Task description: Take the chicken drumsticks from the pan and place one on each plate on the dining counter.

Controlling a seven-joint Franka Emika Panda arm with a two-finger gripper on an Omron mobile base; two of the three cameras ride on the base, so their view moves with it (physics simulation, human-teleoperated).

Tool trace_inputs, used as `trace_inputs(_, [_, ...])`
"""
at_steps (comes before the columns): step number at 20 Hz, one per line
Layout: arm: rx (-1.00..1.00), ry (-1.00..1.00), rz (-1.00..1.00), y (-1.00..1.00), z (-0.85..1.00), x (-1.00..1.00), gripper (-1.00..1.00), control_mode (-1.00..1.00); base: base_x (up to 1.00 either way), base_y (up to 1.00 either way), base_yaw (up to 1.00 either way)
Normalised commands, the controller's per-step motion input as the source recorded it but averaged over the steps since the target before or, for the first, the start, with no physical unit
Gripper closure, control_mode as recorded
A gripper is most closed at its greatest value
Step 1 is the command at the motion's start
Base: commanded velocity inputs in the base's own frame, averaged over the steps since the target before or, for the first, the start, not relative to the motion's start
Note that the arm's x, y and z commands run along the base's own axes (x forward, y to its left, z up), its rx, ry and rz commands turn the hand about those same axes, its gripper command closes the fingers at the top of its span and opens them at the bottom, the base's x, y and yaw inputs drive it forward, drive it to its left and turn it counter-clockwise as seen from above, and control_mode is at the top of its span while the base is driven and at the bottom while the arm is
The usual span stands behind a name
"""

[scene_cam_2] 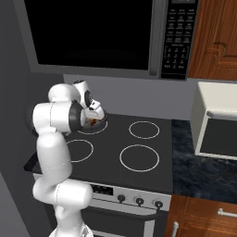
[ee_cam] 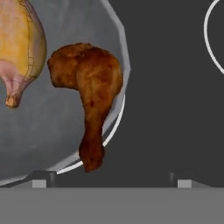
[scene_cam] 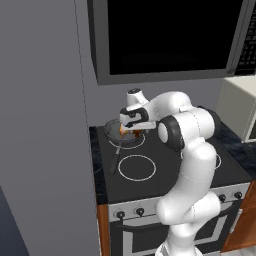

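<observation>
Gripper [ee_cam: 111,184] poised over the pan [ee_cam: 52,131], fingertips [ee_cam: 43,179] spread wide and empty at the bottom of the hand view. The reddish-brown drumstick [ee_cam: 89,96] lies just above them, slightly left of centre, its long axis running top to bottom: meaty end upward, bone end hanging over the pan rim toward the gripper. The golden-orange drumstick [ee_cam: 19,48] sits at upper left. In the left base view the pan rests on the stove [scene_cam: 165,175], centre frame.

Arm [scene_cam: 192,150] folded at elbow, forearm reaching forward-left, wrist bent down; gripper [ee_cam: 111,178] pointing downward, jaws spread wide, nothing between fingertips [ee_cam: 43,177].
</observation>
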Motion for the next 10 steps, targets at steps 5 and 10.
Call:
trace_inputs(5, [0.00, 0.00, 0.00, 0.05, -0.19, 0.21, -1.00, -1.00, 0.00, 0.00, 0.00])
trace_inputs(10, [0.00, 0.00, 0.00, 0.02, -0.20, 0.16, -1.00, -1.00, 0.00, 0.00, 0.00])
